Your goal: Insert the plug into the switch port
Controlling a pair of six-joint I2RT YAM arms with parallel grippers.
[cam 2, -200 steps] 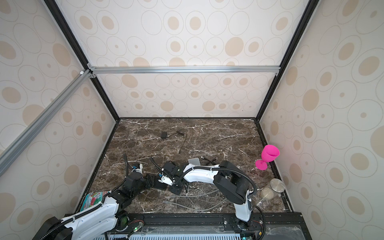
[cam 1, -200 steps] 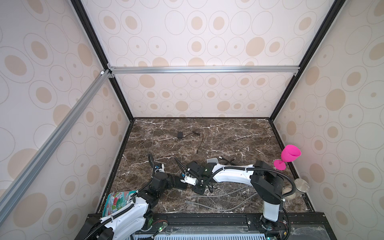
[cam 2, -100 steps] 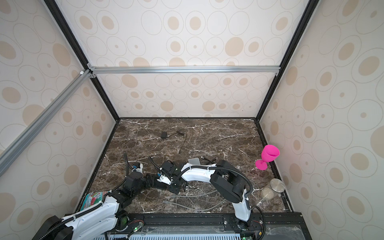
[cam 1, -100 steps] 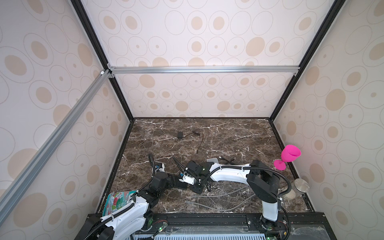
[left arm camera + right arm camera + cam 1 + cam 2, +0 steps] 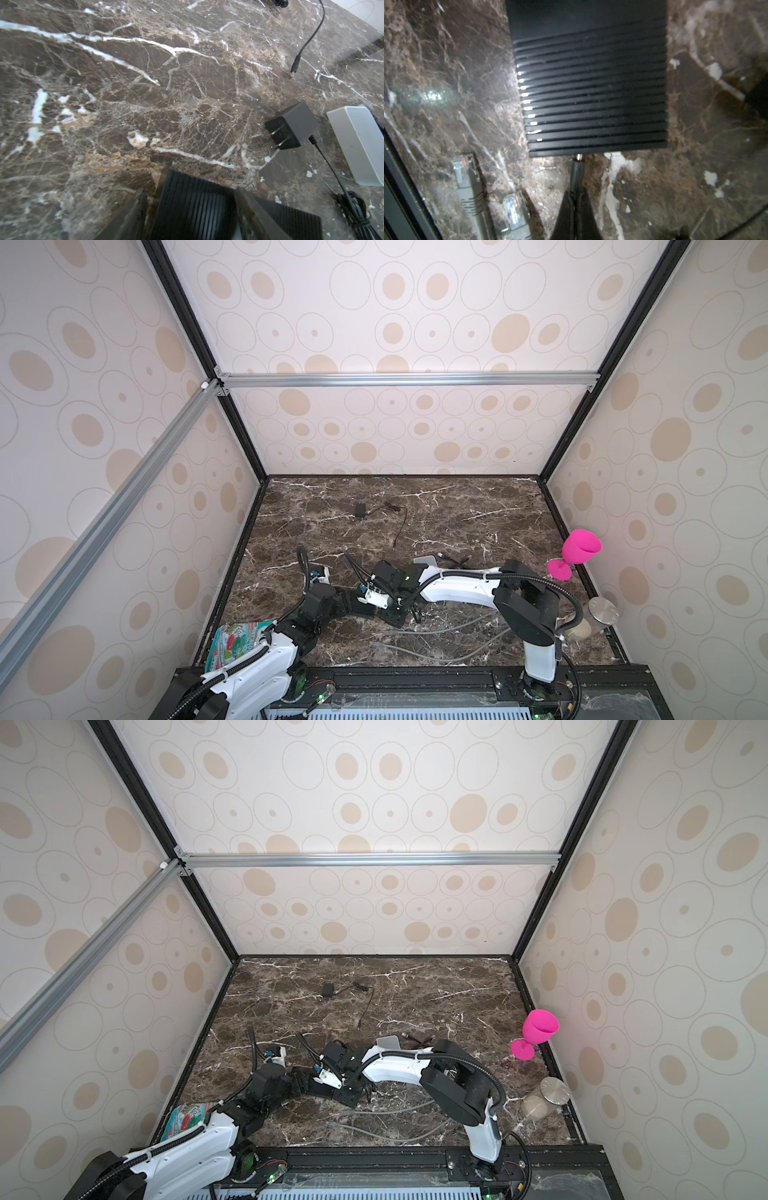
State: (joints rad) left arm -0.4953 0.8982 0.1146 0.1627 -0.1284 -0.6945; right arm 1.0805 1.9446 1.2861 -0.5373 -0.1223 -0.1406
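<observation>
On marble counter [image 5: 446, 62], left gripper [image 5: 191, 192] is clamping the probably light, slide-prone switch [image 5: 591, 93] by its sides; right gripper [image 5: 575, 199] is pinching the stiff plug [image 5: 577, 172] by its sleeve, tip at switch edge.

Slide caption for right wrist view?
Right claw holds barrel plug at black switch's edge; two grey Ethernet connectors alongside.
</observation>
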